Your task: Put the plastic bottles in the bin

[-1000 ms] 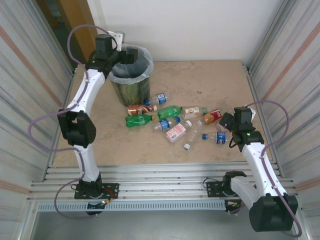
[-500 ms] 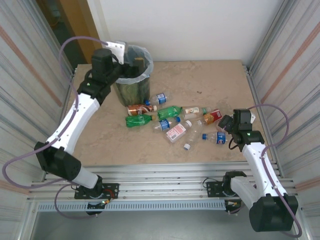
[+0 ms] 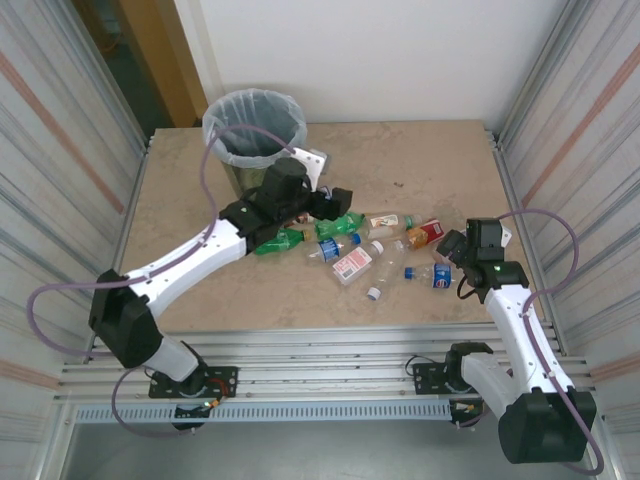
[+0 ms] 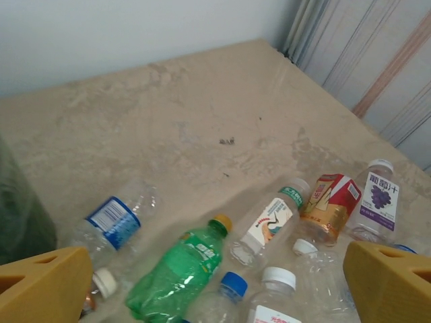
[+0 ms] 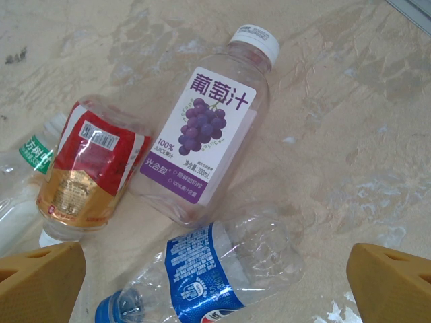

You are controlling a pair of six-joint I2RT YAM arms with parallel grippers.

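Surface: beige stone-look tabletop [image 3: 430,160], corrugated metal walls on both sides.
Bin: tall dark cylindrical wastebasket with pale bag liner [image 3: 222,140], upright at the far left corner. I can't see what's inside.
Left gripper [image 3: 338,203]: jaws spread wide and empty, hovering over the left end of the scatter, above a crumpled green plastic bottle [image 4: 178,269].
Bottles: roughly ten lying flat mid-table, between the bin and the right arm.
Right gripper [image 3: 453,246]: spread fully, empty, over a clear blue-labelled bottle [image 5: 202,272], with a clear grape-label bottle [image 5: 205,134] just beyond.
Progress: I judge nearly everything is left to do. No bottle is gripped.
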